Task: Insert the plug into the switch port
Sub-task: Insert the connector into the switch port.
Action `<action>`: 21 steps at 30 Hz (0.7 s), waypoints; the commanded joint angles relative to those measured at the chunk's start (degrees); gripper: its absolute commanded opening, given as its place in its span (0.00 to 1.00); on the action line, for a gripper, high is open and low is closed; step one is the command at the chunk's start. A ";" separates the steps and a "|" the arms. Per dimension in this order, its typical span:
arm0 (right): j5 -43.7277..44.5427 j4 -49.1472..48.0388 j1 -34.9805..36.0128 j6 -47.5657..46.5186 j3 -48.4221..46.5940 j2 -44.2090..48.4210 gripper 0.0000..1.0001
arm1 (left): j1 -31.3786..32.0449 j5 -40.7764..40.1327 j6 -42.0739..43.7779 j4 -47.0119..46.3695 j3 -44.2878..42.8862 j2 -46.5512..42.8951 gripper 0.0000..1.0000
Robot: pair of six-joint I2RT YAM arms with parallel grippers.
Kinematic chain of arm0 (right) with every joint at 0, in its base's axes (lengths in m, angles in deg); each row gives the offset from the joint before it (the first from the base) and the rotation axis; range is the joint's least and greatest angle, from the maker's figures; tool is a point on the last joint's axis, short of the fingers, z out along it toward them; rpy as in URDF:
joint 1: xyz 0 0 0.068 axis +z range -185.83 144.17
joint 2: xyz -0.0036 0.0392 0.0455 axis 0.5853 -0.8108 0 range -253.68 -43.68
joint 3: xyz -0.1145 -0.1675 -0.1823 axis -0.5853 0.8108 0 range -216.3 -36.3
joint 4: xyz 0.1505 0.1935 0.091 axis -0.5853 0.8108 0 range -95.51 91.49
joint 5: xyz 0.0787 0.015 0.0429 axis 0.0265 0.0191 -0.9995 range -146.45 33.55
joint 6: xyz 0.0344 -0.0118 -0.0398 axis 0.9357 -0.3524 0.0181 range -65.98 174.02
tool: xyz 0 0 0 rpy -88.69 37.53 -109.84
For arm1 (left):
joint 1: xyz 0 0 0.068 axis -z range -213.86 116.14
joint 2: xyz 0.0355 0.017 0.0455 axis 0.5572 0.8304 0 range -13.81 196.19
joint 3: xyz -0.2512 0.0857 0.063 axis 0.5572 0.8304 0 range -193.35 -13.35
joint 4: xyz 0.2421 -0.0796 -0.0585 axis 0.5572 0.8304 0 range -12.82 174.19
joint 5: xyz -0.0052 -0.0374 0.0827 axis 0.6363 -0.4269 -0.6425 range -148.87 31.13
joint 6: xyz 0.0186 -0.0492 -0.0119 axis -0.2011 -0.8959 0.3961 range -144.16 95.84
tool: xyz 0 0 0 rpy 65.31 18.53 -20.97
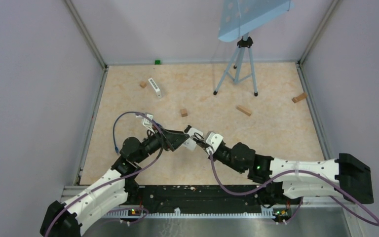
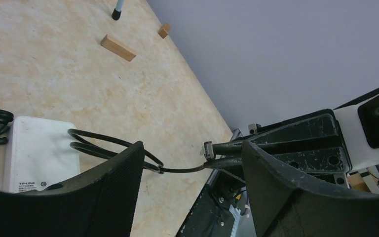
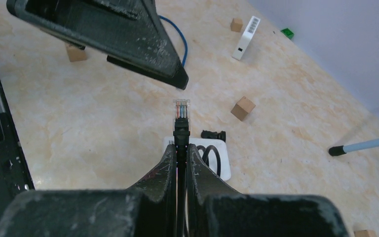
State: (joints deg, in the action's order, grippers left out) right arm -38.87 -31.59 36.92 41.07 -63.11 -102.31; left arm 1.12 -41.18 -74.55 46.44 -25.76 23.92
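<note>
Right fingers [image 3: 167,170] are pressing together on the plug [image 3: 181,109], pinching it by its black boot. The clear tip with the coloured wires is sticking out past the fingertips, up off the tabletop [image 3: 79,113].

Left fingers [image 2: 111,190] are standing spread with nothing sitting between them. They're facing the right fingers roughly tip to tip. The plug tip is hanging just short of the left fingertips, and the right wrist view is showing a small gap there.

Black cable [image 2: 108,143] is running back from the plug and looping onto a white TP-Link box [image 2: 34,153]. That box is lying flat on the tabletop just below and beyond the right fingertips, beside the left fingers. Can't tell where its ports are sitting from any view.

A white switch [image 3: 246,38] showing a row of ports is standing on its edge well beyond both sets of fingers, near a green block [image 3: 288,33].

Blue cable [image 3: 181,39] is curving on the tabletop behind the left fingers. Wood block [image 3: 243,108] is lying between the right fingertips and the white switch, off to their right. Tripod leg tip [image 3: 336,150] is resting further right.
</note>
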 commanded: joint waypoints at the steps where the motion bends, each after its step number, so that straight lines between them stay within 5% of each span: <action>1: 1.92 -8.52 0.57 0.51 -2.40 -1.17 0.00 | 0.57 3.55 -2.29 -6.88 0.88 -0.02 0.75; 21: -1.78 -8.36 0.58 0.38 -4.91 -5.21 0.00 | 3.55 5.86 -1.83 -15.17 1.51 5.74 0.34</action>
State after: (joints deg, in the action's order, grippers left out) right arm -38.60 -37.56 36.92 41.14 -64.73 -106.42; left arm 3.81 -36.20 -76.71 36.35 -24.58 29.06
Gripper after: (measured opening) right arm 0.026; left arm 0.379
